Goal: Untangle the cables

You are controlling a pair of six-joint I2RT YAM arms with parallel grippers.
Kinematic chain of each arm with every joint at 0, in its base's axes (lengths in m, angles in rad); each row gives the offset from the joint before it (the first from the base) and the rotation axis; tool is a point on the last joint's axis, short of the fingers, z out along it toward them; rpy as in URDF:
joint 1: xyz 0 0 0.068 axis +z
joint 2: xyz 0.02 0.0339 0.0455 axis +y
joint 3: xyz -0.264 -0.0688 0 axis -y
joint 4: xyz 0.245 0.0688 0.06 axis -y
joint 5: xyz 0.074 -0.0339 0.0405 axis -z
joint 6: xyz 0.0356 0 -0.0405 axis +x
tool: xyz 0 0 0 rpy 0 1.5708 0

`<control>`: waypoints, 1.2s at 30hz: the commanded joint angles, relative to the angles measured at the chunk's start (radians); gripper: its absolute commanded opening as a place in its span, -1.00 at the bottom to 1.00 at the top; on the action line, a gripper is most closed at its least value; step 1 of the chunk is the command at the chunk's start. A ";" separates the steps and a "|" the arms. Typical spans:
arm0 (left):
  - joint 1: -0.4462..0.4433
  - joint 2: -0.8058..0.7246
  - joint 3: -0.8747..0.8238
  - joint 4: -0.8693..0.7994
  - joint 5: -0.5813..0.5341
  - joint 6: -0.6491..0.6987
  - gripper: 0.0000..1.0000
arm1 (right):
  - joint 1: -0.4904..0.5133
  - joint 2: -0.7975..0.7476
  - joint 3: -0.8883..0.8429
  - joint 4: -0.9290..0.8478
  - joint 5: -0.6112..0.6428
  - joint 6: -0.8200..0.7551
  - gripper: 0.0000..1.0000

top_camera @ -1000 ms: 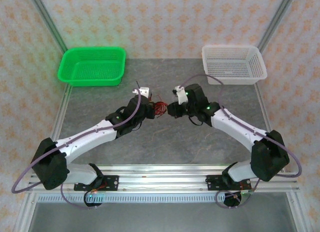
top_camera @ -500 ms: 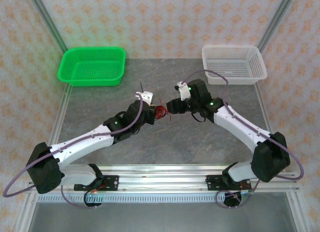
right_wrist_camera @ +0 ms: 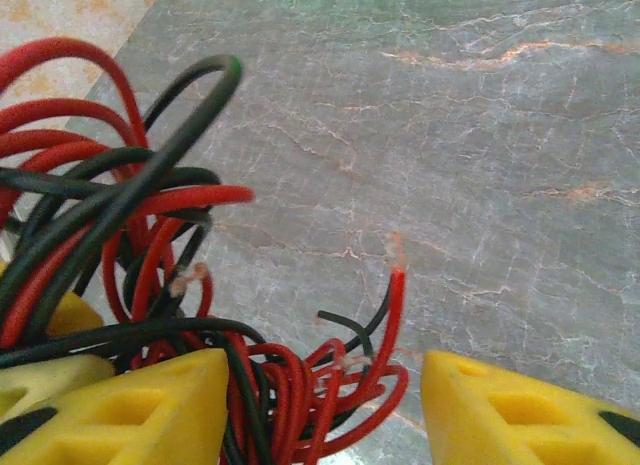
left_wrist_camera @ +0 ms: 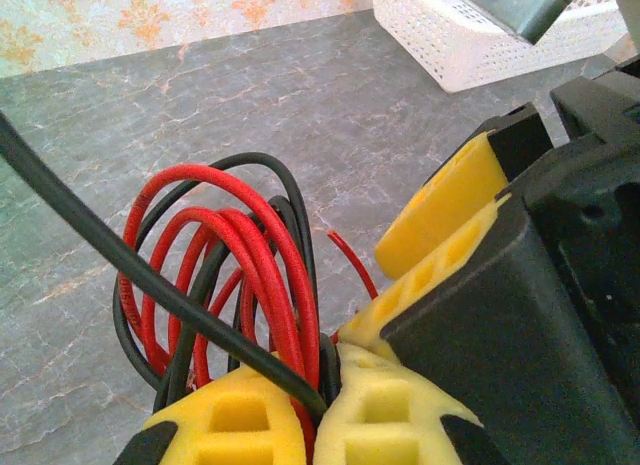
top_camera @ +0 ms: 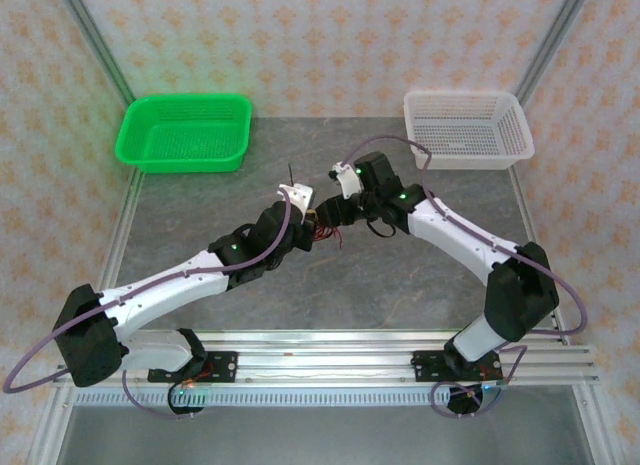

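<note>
The left gripper (left_wrist_camera: 322, 390) is clamped on the cables (left_wrist_camera: 255, 250), with red and black loops pinched between its 2 yellow pads, mid-table (right_wrist_camera: 480, 135). The right gripper (right_wrist_camera: 322, 400) hangs just beside it, jaws spread wide, with loose strands and bare ends between them. Done well, I judge, it closes on 1 strand near a free end, then draws away slowly so the loops slide rather than tighten.
</note>
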 commanded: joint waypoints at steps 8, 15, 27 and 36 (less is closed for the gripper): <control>-0.001 -0.006 0.035 0.062 -0.053 0.017 -1.00 | 0.024 0.024 -0.031 0.017 -0.103 0.052 0.01; -0.002 -0.047 0.006 0.097 -0.063 0.022 -1.00 | 0.024 0.018 -0.078 0.098 -0.253 0.195 0.02; -0.001 -0.150 -0.076 0.183 -0.029 0.034 -1.00 | 0.024 -0.019 -0.126 0.153 -0.334 0.322 -0.03; -0.001 -0.184 -0.110 0.273 0.043 -0.001 -1.00 | 0.034 -0.004 -0.175 0.294 -0.353 0.403 -0.07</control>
